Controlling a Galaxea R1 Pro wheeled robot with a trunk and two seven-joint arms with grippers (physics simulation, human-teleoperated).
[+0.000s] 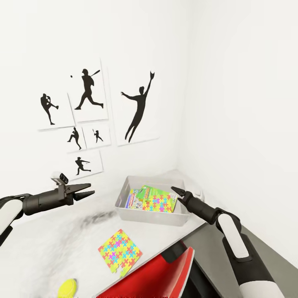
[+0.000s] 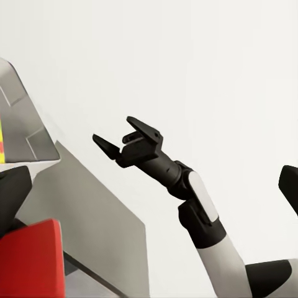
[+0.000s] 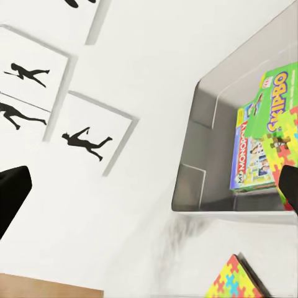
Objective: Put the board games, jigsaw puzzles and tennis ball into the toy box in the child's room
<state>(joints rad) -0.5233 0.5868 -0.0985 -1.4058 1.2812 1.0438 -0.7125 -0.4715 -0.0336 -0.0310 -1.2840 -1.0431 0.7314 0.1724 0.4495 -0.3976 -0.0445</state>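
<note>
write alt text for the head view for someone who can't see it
A grey toy box on a pale table holds board games and a jigsaw puzzle. Another puzzle and a yellow tennis ball lie outside it. Both open grippers, left and right, hover.

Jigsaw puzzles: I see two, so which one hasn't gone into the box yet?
The jigsaw puzzle lying flat on the table, near the tennis ball. The other puzzle already lies inside the toy box, on the board games.

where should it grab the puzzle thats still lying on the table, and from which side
The jigsaw puzzle lies flat on the table, so there is no height to pinch from above. Its near corner sits at the table edge, apparently overhanging slightly; probably best to come in from that edge with the left gripper, one finger under, one over.
</note>
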